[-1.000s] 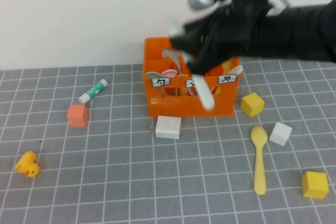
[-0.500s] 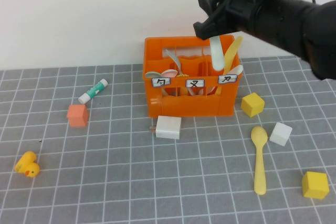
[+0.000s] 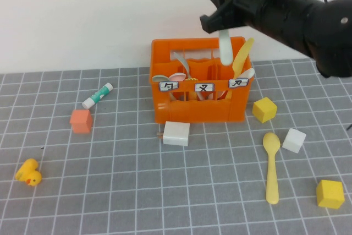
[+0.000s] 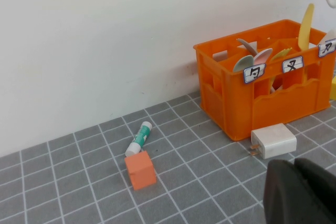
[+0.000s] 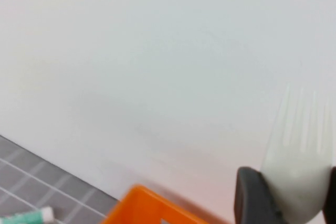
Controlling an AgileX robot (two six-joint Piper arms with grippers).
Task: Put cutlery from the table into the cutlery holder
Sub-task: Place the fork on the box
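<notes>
1. The right end effector (image 3: 224,26) hangs above the far right part of the orange holder (image 3: 181,108), gripping a white fork (image 3: 225,48) by one end; the fork hangs nearly upright, its lower end still in the air above the holder.
2. In the right wrist view the fork (image 5: 298,171) sits clamped between dark fingers (image 5: 254,198), tines pointing toward the white wall.
3. The left end effector (image 4: 302,192) is closed and empty, parked high over the near tabletop (image 3: 110,191), well apart from the holder.
4. The holder stands at the far middle of the tabletop, close to the wall, with several pieces already standing in its compartments, a yellow one (image 3: 242,56) leaning out at the right.
5. A yellow spoon (image 3: 271,166) lies flat on the tiles near and right of the holder, bowl toward the holder, with open tiles to its left.
6. A white charger block (image 3: 176,133) lies just beside the holder's near left corner; a yellow cube (image 3: 264,109) sits near its right wall.
7. A white cube (image 3: 293,140) sits just right of the spoon's bowl, and another yellow cube (image 3: 330,193) lies near the tabletop's right edge.
8. Left of the holder lie a white and green tube (image 3: 97,95), an orange cube (image 3: 81,120) and, well apart near the left edge, a yellow duck (image 3: 28,173).
</notes>
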